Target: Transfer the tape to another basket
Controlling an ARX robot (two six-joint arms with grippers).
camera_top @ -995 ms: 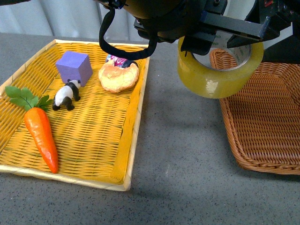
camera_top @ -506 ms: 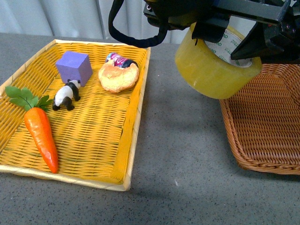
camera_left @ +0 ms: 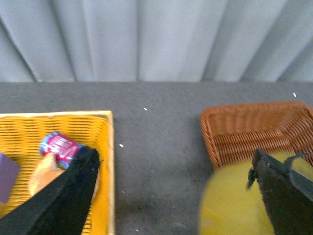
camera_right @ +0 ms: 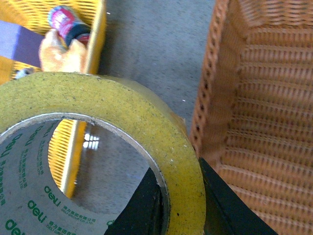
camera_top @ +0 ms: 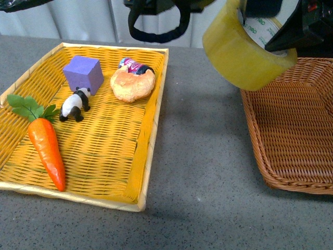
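Tape (camera_top: 244, 52) hangs tilted in the air above the far left rim of the brown basket (camera_top: 296, 135), clear of the desk. My right tool (camera_right: 182, 198) pinches its wall, one finger inside the core and one outside. My left tool (camera_left: 176, 196) gapes wide, holding nothing.

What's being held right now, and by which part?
The right gripper pinches the yellowish translucent packing tape roll by its wall, one finger inside the core. The left gripper is open, empty.
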